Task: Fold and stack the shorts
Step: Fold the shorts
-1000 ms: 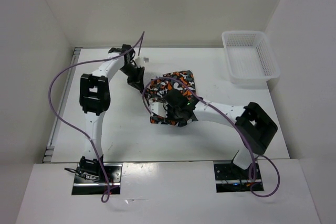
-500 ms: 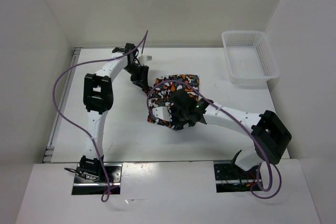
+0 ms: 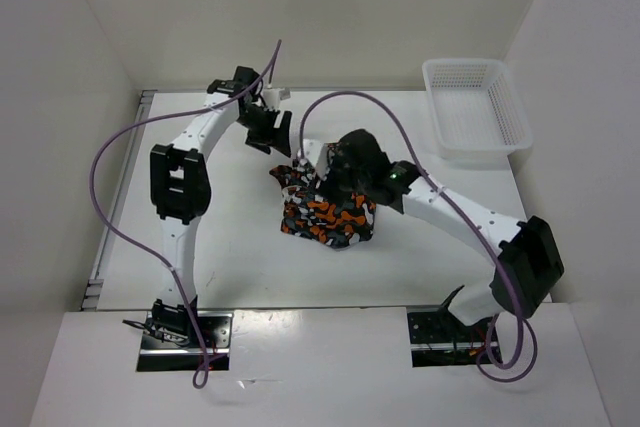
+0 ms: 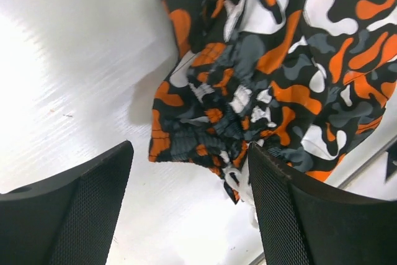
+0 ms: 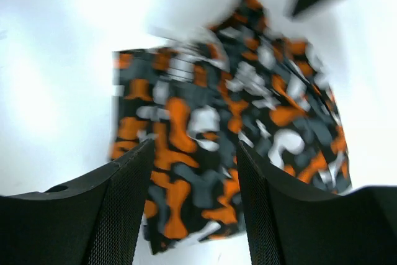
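Observation:
The shorts (image 3: 328, 213), in orange, black, grey and white camouflage, lie bunched in a folded heap at the middle of the table. My left gripper (image 3: 275, 142) hovers just off their far left corner, open. In the left wrist view the gathered waistband (image 4: 223, 110) and a white drawstring (image 4: 243, 184) lie beyond the empty gap of the left gripper (image 4: 189, 209). My right gripper (image 3: 330, 187) hangs over the heap's far side. Seen from the right wrist, the right gripper (image 5: 195, 209) is open above the flat shorts (image 5: 211, 147), holding nothing.
A white mesh basket (image 3: 478, 112) stands at the far right corner of the white table (image 3: 230, 237). Purple cables loop over both arms. White walls close in the left, back and right sides.
Both grippers have opened and let go of the shorts. The left one drew back to the far left, the right one rose and moved toward the far side. The shorts stayed about where they were.

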Motion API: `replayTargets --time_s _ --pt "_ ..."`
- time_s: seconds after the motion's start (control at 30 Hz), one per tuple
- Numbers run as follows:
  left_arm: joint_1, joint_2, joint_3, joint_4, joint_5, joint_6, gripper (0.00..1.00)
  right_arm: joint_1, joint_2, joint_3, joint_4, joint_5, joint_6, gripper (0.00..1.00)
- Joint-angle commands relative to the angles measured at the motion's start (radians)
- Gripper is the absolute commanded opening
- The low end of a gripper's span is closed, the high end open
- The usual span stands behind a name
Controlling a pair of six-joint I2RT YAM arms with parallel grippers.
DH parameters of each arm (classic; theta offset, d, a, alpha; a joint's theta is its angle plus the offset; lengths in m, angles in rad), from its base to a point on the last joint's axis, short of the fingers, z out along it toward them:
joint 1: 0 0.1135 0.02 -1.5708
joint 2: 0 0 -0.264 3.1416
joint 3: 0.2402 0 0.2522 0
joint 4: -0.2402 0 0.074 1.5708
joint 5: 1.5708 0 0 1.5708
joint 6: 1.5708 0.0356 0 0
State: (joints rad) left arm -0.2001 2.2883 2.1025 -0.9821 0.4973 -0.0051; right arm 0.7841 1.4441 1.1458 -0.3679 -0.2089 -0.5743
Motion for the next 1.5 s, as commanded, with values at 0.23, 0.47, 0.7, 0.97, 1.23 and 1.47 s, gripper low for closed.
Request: replayTargets --time_s 0.23,0.47,0.7,0.97,1.23,1.47 --pt "-0.048 0.083 0.005 -0.030 -0.020 0.005 0.84 -0.371 0.170 -0.001 0.125 0.141 0.304 0.58" --pt "-0.081 0.122 0.037 0.037 -0.009 0.005 0.78 -0.371 0.258 -0.021 0.225 0.221 0.326 0.50" --pt "-0.081 0.111 -0.019 0.131 -0.161 0.005 0.30 -0.371 0.317 -0.043 0.270 0.278 0.249 0.50" --pt "-0.059 0.004 -0.125 0.186 -0.141 0.005 0.21 -0.371 0.317 0.058 0.259 0.269 0.214 0.56" --pt "-0.050 -0.095 -0.208 0.206 -0.077 0.005 0.64 -0.371 0.260 0.184 0.184 0.269 0.157 0.66" --pt "-0.013 -0.187 -0.124 0.195 -0.066 0.005 0.89 -0.371 0.167 0.232 0.135 0.382 0.088 0.67"
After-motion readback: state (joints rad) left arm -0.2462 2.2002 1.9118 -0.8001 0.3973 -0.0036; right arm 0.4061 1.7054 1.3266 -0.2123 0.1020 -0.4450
